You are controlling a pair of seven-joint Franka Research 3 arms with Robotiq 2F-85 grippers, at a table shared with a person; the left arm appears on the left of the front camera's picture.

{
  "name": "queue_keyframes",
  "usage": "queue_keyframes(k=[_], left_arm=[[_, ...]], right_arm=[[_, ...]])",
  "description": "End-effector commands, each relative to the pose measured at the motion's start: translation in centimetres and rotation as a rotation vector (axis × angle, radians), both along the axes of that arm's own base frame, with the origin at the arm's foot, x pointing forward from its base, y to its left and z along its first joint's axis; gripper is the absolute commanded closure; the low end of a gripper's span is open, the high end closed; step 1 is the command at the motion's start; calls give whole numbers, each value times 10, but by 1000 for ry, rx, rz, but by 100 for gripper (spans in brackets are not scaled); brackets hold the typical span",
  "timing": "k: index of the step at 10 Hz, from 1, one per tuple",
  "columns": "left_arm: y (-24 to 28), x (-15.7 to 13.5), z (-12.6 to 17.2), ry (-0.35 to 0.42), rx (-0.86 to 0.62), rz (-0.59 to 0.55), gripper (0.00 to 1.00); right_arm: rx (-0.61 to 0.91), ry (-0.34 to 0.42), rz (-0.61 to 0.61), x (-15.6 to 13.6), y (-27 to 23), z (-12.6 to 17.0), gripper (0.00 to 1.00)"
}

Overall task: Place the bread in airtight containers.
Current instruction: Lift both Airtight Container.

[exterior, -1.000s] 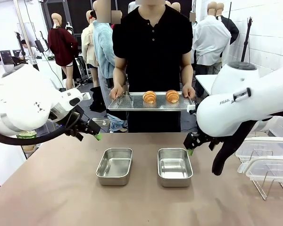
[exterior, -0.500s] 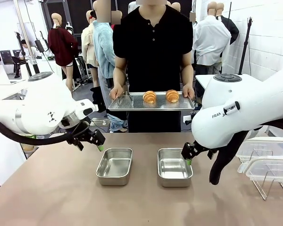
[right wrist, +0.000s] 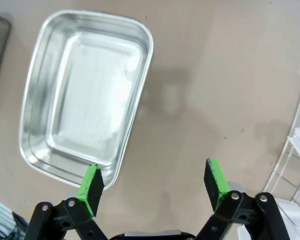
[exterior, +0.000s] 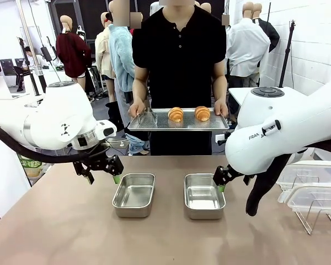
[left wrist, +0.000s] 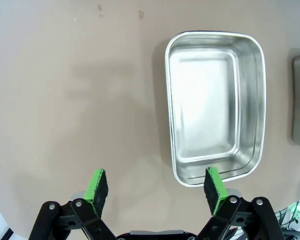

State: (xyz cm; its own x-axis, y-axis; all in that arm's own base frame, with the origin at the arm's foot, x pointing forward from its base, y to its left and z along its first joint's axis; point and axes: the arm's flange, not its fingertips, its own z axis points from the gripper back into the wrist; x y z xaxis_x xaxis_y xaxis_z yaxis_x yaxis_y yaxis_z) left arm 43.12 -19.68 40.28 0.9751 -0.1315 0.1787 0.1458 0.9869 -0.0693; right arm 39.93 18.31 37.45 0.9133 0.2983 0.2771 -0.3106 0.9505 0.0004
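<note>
Two golden-brown croissant rolls, the left bread [exterior: 175, 114] and the right bread [exterior: 202, 113], lie on a flat steel tray [exterior: 154, 122] that a person holds at the table's far side. Two empty steel airtight containers stand on the table: the left tin [exterior: 134, 194] [left wrist: 215, 105] and the right tin [exterior: 204, 195] [right wrist: 85, 95]. My left gripper [exterior: 102, 168] [left wrist: 155, 187] hovers open just left of the left tin's far end. My right gripper [exterior: 226, 178] [right wrist: 152, 184] hangs open by the right tin's far right corner. Both hold nothing.
Clear plastic lids [exterior: 309, 175] sit in a wire rack [exterior: 317, 212] at the right edge of the table. The person's hands [exterior: 135, 107] grip both ends of the tray. The brown tabletop [exterior: 71, 232] lies bare in front of the tins.
Both arms have moved lower, bringing each gripper down beside its tin. The person's tray with the bread has stayed put.
</note>
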Motion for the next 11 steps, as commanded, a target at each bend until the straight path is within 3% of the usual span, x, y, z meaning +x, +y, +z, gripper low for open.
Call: queue_keyframes(k=[1, 3, 5, 7, 11], left_arm=[[1, -1, -2, -7, 2, -11, 0], [0, 0, -1, 1, 1, -1, 0], [-17, 6, -7, -24, -36, 38, 0], [-29, 22, -16, 5, -20, 55, 0], [-37, 38, -32, 54, 26, 93, 0]], right_arm=[[-2, 1, 2, -1, 0, 1, 0], [0, 0, 0, 0, 0, 0, 0], [-89, 39, -147, 17, 24, -6, 0], [-101, 84, -224, 30, 36, -18, 0], [-76, 87, -227, 46, 49, -35, 0]])
